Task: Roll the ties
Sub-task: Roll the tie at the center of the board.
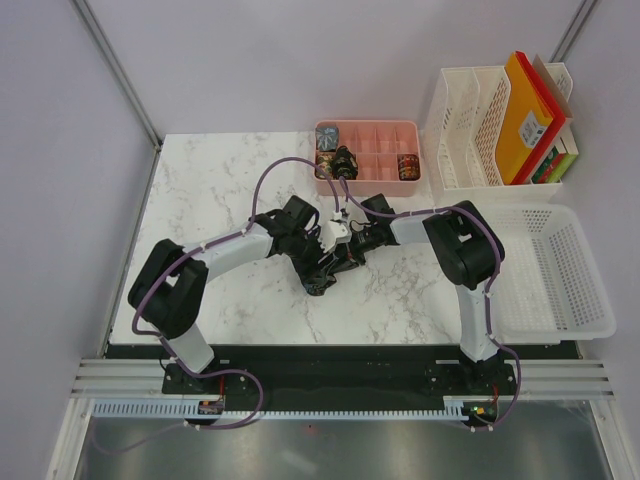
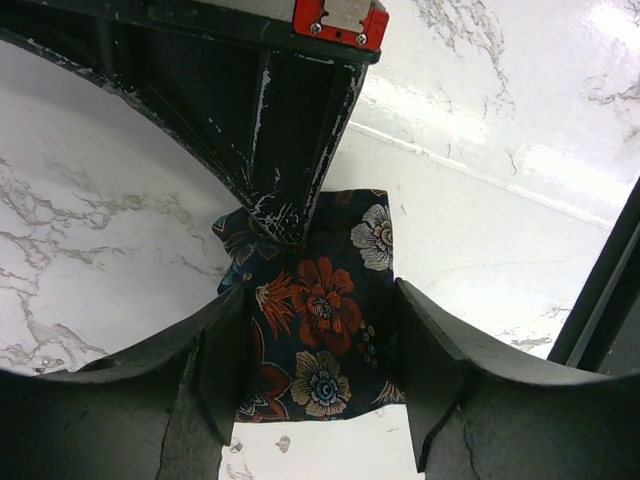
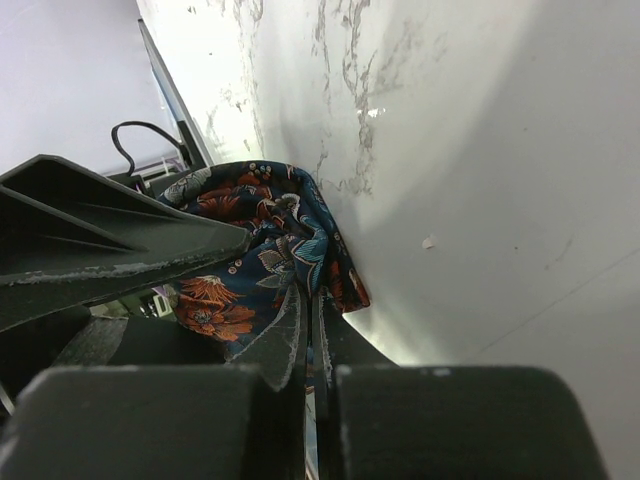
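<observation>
The left pincer point(image 2: 320, 345) stands open, its jaws flanking the flowered tie point(image 2: 325, 300) at the lower centre of the left wrist view. The right pincer point(image 3: 312, 335) is closed, pinching a fold of the same tie. The tie lies at the middle of the table point(image 1: 220, 190) in the top view, below the pink tray point(image 1: 375, 126). To roll it well, the pinched end should probably be held tight and square while the open jaws guide the edges. No lettering is readable.

A white marbled tabletop point(image 1: 220, 180) is seen. At its far edge a pink compartment tray point(image 1: 370, 125) is set, and near the middle a dark floral tie point(image 2: 320, 310) is laid. A white file rack point(image 1: 460, 140) and a white basket point(image 1: 550, 260) are placed at the right.
</observation>
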`<state>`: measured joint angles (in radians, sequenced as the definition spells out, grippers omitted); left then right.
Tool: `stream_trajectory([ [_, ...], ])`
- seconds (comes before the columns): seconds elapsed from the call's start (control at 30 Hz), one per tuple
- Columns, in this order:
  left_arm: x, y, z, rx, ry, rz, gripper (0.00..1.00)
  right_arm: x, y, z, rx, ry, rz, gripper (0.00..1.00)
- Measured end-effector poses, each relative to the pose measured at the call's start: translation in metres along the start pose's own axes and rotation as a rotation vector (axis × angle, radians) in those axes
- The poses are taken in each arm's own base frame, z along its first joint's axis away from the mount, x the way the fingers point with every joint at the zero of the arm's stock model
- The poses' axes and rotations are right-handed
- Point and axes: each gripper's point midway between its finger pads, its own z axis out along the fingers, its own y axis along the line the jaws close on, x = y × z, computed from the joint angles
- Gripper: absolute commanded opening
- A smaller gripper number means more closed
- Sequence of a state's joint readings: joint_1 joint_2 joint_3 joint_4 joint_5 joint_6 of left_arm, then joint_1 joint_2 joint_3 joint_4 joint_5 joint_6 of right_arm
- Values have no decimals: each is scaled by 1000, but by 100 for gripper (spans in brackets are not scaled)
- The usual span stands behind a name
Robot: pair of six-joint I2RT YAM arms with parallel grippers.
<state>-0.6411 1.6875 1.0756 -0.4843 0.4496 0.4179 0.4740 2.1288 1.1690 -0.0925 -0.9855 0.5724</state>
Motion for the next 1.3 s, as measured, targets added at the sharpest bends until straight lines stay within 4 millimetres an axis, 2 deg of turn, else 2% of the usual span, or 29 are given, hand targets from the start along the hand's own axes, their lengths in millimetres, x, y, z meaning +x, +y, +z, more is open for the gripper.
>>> stream_trajectory([
  [0.2, -5, -3, -4, 6, -20, 8, 72, -1, -2, 0, 12, -5, -6, 0],
  [0.63, -12, -8, -12, 17, -52, 22, 77, -2, -5, 0, 32, -11, -16, 0],
  [0.7, -14, -10, -16, 18, -66, 31, 81, -2, -6, 0, 33, -10, -17, 0],
  [0.73, -16, -11, -18, 18, -75, 40, 93, -2, -6, 0, 33, -11, -18, 0],
  [0.87, -27, -14, -37, 19, -140, 103, 99, -2, -7, 0, 41, -13, -22, 0],
  [1.0, -37, -20, -67, 12, -243, 285, 99, -2, -7, 0, 43, -13, -29, 0],
  [1.1, -32, -27, -80, 14, -277, 475, 99, -2, -7, 0, 43, -13, -33, 0],
  [1.3, -6, -46, -72, 126, -255, 788, 99, -2, -7, 0, 44, -13, -32, 0],
])
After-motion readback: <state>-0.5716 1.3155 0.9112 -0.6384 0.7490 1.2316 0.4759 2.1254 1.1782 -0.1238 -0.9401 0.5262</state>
